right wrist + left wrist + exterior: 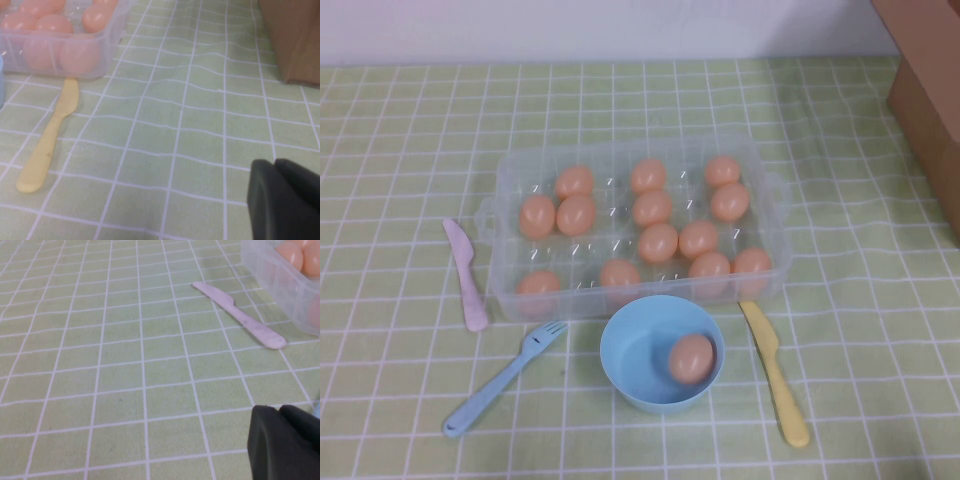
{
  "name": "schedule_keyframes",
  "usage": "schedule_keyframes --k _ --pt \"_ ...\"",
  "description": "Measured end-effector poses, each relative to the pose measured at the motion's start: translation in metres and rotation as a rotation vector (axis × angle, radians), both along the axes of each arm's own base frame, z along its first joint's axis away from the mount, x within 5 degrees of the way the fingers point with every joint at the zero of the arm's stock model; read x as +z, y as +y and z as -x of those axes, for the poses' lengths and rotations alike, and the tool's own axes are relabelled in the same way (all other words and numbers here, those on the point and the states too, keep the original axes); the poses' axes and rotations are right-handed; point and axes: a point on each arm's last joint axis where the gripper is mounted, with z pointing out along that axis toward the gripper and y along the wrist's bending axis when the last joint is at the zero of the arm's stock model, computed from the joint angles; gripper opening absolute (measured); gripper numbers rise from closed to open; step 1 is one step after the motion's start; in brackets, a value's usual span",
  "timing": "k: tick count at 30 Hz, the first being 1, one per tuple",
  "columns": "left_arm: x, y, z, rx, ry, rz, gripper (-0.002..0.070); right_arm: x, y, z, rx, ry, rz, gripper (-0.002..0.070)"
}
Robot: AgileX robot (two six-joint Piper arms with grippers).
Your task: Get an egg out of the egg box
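Both jaws look closed and empty: left gripper [287,442] low near the pink knife [239,315], right gripper [285,197] near the yellow knife [49,140]. One egg [691,358] lies in the blue bowl [630,375], just before the egg box [500,290]; I judge the step done, both grippers already back.

Peach egg [691,358] — beside clear egg box [630,228]

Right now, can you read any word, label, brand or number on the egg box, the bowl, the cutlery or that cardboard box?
None: no text, label, brand, number or sign can be read in any view.
egg box: clear plastic, unmarked.
bowl, holding one egg: plain blue.
pink knife, blue fork, yellow knife: no print.
cardboard box: plain brown faces.
left pincer and right pincer: dark, unmarked, low over the tablecloth.
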Motion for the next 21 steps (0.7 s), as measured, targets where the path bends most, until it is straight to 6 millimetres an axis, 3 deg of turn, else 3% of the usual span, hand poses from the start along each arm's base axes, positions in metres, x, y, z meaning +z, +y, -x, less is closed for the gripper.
schedule_keyframes --k 17,19,21 --pt "0.001 0.0 0.0 0.0 -0.01 0.001 -0.0004 0.0 0.0 0.0 0.0 0.0 0.0 -0.002" --pt "0.005 -0.001 -0.001 0.011 -0.055 0.093 -0.0005 0.0 0.0 0.0 0.0 0.0 0.0 -0.002" --pt "0.014 -0.003 -0.003 0.04 -0.132 0.34 -0.0005 0.0 0.0 0.0 0.0 0.0 0.0 -0.002"
